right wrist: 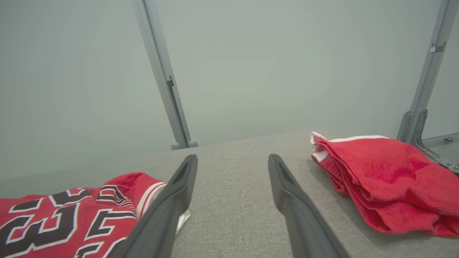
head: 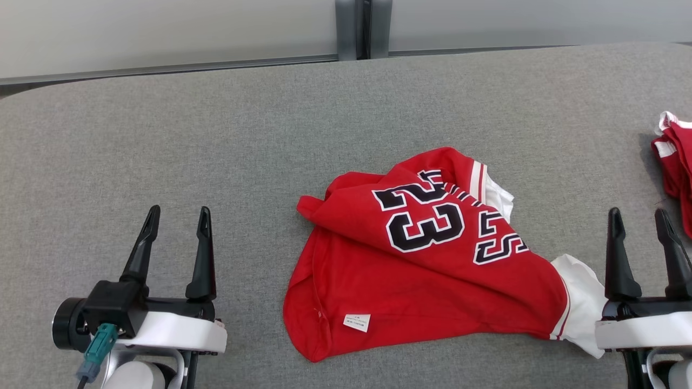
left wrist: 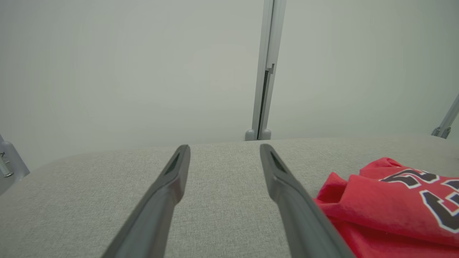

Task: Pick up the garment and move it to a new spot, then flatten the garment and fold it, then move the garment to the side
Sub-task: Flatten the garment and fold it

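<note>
A crumpled red jersey (head: 432, 259) with a black-and-white "23" and white sleeves lies on the grey table, right of centre; its edge also shows as the jersey (left wrist: 391, 204) and the jersey (right wrist: 71, 218) in the wrist views. My left gripper (head: 179, 219) hovers open at the lower left, well clear of the cloth, seen as the left gripper (left wrist: 224, 152). My right gripper (head: 638, 217) stands open at the lower right, just beside the white sleeve, seen as the right gripper (right wrist: 233, 163). Nothing is between either pair of fingers.
A second red garment (head: 676, 162), folded with white trim, lies at the table's right edge, also seen as that garment (right wrist: 383, 182). The grey padded table (head: 216, 135) ends at a pale wall with a metal post (head: 363, 27) behind.
</note>
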